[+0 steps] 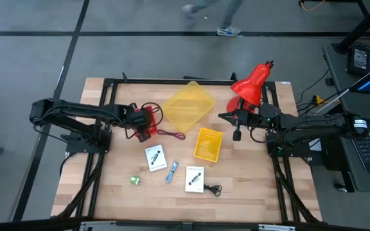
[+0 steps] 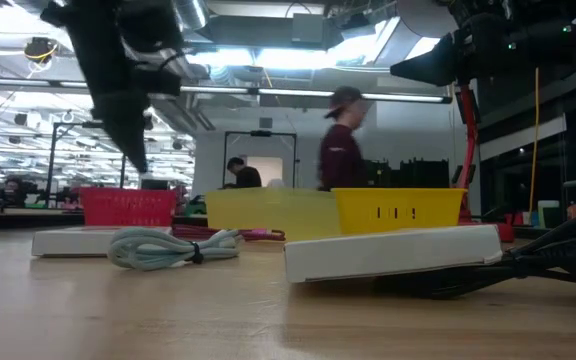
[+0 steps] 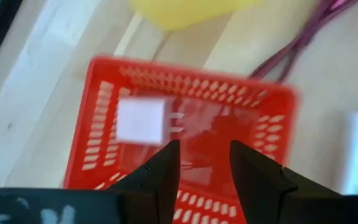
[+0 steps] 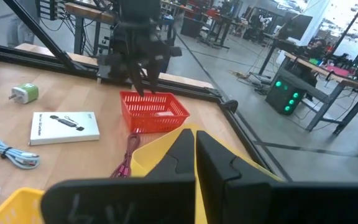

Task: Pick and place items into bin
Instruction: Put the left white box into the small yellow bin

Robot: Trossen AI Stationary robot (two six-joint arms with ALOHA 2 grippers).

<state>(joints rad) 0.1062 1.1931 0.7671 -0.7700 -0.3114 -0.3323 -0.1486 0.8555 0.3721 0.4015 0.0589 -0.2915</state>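
Note:
My left gripper point(image 3: 204, 146) hangs open just above a red mesh basket point(image 3: 191, 78) at the table's far left, with nothing between its fingers. A white cube point(image 3: 140, 121) lies inside the basket. On the table nearer the front lie two white printed boxes point(image 1: 155, 157) point(image 1: 195, 178), a blue-grey cable point(image 1: 172, 172), a tiny green object point(image 1: 135, 180) and a black cord point(image 1: 212, 188). A dark red cord point(image 1: 171, 133) trails from beside the basket. My right gripper point(image 4: 195, 138) is shut and level, held above the table's far right.
A yellow bin point(image 1: 208, 144) stands mid-table and another yellow bin stands behind it. A red desk lamp point(image 1: 252, 83) stands at the far right, close to my right arm. A person point(image 2: 343, 140) walks past beyond the table's far edge.

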